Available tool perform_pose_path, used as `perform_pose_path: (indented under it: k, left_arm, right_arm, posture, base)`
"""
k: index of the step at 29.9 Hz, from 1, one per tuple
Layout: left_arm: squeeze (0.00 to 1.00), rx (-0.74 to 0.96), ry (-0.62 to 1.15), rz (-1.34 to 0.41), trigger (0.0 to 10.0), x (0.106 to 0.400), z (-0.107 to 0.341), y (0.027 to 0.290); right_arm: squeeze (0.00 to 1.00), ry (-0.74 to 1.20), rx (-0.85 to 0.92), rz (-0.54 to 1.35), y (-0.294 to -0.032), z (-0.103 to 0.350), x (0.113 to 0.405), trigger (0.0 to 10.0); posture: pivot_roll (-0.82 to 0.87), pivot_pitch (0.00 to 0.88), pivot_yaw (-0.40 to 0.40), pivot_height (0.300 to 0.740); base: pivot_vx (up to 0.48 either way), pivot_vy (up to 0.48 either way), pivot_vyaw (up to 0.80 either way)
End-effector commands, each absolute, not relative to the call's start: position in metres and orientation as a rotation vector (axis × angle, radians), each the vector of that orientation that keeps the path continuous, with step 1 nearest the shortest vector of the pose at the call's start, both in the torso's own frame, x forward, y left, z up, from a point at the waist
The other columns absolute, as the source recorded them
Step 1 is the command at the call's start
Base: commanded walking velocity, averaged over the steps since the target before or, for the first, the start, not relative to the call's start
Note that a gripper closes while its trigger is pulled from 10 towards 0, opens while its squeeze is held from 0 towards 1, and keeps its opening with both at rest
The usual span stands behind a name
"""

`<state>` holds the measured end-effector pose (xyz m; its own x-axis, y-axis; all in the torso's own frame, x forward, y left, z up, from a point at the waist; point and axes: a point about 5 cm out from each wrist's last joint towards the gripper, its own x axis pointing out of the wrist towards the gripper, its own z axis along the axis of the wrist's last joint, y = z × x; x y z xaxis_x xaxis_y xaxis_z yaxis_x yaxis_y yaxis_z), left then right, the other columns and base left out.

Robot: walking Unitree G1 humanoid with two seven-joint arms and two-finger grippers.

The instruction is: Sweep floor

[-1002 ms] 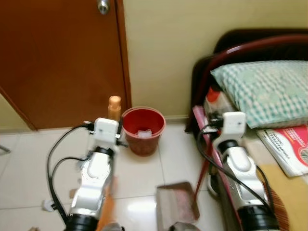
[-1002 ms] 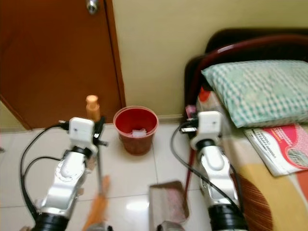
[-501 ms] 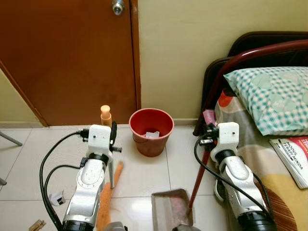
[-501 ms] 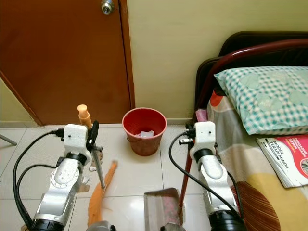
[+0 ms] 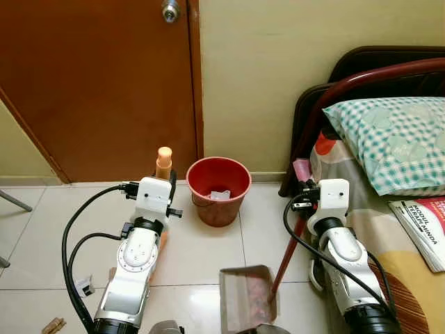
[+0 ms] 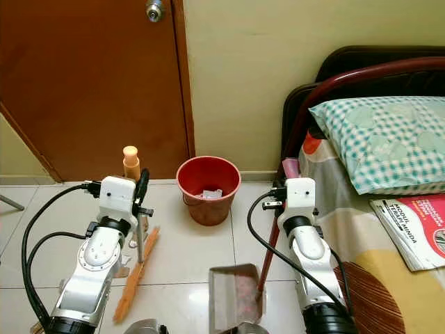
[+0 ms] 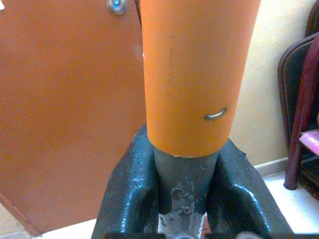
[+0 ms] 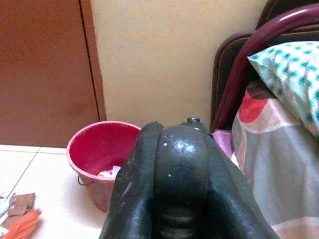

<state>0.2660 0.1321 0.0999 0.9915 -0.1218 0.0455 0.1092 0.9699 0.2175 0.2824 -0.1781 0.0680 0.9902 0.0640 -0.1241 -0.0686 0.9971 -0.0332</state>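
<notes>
My left gripper (image 5: 164,186) is shut on the broom's grey shaft just below its orange handle top (image 7: 197,74), its black fingers (image 7: 127,199) pressed on both sides. The broom stands nearly upright, and its orange bristles (image 6: 135,275) trail on the tiles beside my left arm. My right gripper (image 5: 301,206) is shut on the dustpan's long dark red handle (image 5: 286,254), which slants down to the grey dustpan (image 5: 247,298) on the floor between my arms. The pan holds reddish dirt. In the right wrist view the handle's dark, rounded end shows between the closed fingers (image 8: 182,164).
A red bucket (image 5: 218,189) with scraps inside stands against the yellow wall ahead. A brown door (image 5: 104,83) is at the left. A bed with a dark red frame (image 5: 327,104), a checked pillow (image 5: 396,139) and a magazine (image 5: 424,226) lies at the right. Small litter (image 5: 83,287) lies on the tiles.
The view swung and steadied a second ago. Since half a second ago the broom has stood up straighter with its handle top higher, and the dustpan has shifted a little forward.
</notes>
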Motion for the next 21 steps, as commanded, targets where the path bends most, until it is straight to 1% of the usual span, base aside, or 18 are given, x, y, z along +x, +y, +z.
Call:
perform_pose_path:
  k: [1, 3, 12, 15, 21]
  left_arm:
    - [0.00, 0.216, -0.150, -0.123, 10.0, 0.273, 0.122, 0.128]
    - [0.00, 0.209, -0.178, -0.134, 10.0, 0.277, 0.130, 0.120]
    - [0.00, 0.226, -0.232, -0.146, 10.0, 0.281, 0.143, 0.114]
    - [0.00, 0.240, -0.263, -0.140, 10.0, 0.284, 0.151, 0.113]
    - [0.00, 0.259, -0.281, -0.131, 10.0, 0.285, 0.155, 0.113]
  right_arm:
    - [0.00, 0.096, -0.033, 0.051, -0.181, 0.074, 0.286, 10.0]
    - [0.00, 0.098, -0.033, 0.051, -0.181, 0.073, 0.287, 10.0]
    - [0.00, 0.090, -0.032, 0.051, -0.181, 0.075, 0.290, 10.0]
    - [0.00, 0.086, -0.038, 0.055, -0.180, 0.076, 0.291, 10.0]
    - [0.00, 0.080, -0.043, 0.059, -0.180, 0.077, 0.293, 10.0]
  posture:
    - [0.02, 0.031, -0.013, 0.740]
    - [0.02, 0.031, -0.014, 0.740]
    - [0.01, 0.029, -0.017, 0.740]
    - [0.01, 0.027, -0.020, 0.740]
    - [0.01, 0.026, -0.023, 0.740]
  base:
    - [0.000, 0.000, -0.68]
    - [0.000, 0.171, -0.73]
    - [0.000, 0.355, -0.75]
    - [0.000, 0.000, 0.00]
    - [0.000, 0.000, 0.00]
